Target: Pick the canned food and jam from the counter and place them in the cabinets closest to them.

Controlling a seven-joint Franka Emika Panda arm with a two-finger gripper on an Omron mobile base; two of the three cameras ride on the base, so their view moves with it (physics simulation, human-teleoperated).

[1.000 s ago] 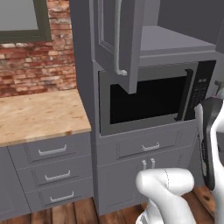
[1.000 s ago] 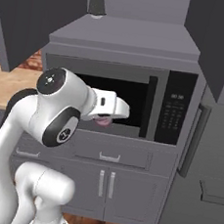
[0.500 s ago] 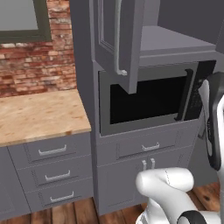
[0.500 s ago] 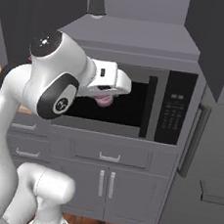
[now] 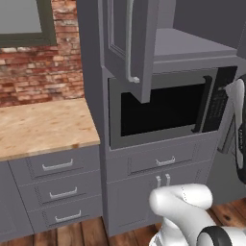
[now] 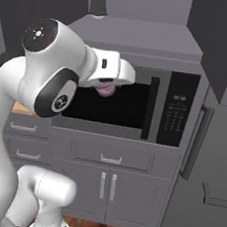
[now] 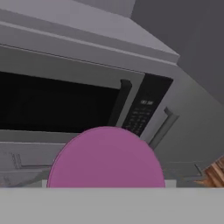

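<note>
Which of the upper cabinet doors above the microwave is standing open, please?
The left cabinet door with the long silver handle: it swings out toward the camera, baring the pale shelf above the microwave.

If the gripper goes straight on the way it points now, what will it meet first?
Probably the microwave: the hand view looks past the held jam at its dark door and control panel. The gap between them is hard to judge.

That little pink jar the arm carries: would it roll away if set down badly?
The small purple-pink jam jar looks round, so on its side it would probably roll. It seems squat, likely stable upright. Probably light, since the end effector carries it high.
</note>
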